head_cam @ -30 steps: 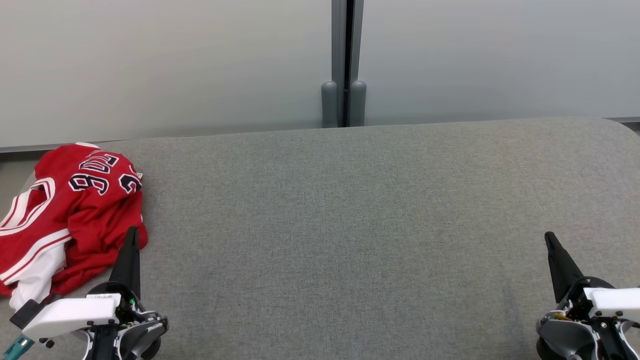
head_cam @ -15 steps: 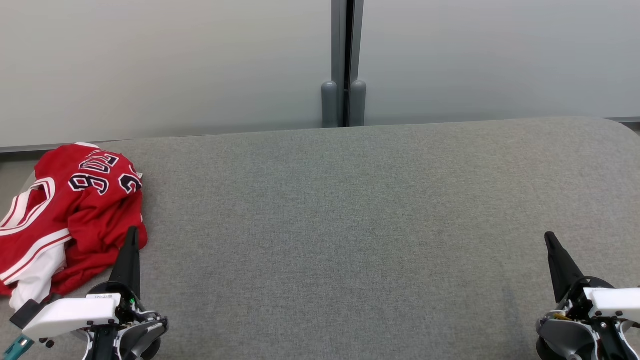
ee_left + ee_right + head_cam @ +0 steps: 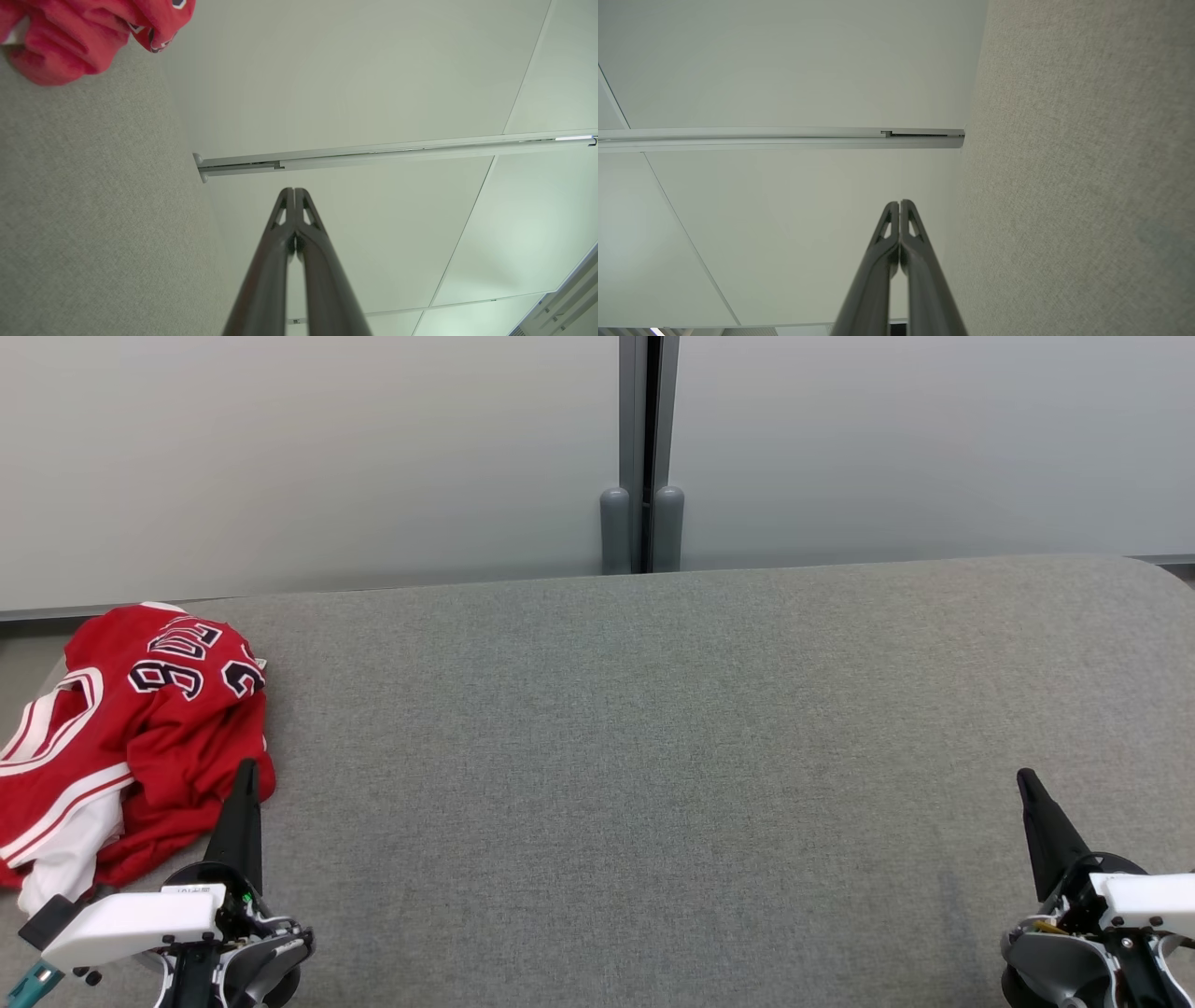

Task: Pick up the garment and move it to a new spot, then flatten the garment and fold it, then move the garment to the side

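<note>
A crumpled red jersey with white trim and dark numbers lies at the left end of the grey fabric surface. Its edge also shows as red cloth at the top left of the left wrist view. My left gripper rests at the lower left, fingers together, its tip just beside the jersey's right hem. In its own wrist view the left gripper is shut with nothing held. My right gripper sits at the lower right, far from the jersey. Its wrist view shows the right gripper shut and empty.
A pale wall of two panels stands behind the surface, with a grey vertical joint post at the middle. The padded surface has a rounded far right corner. A grey floor strip shows beyond its left end.
</note>
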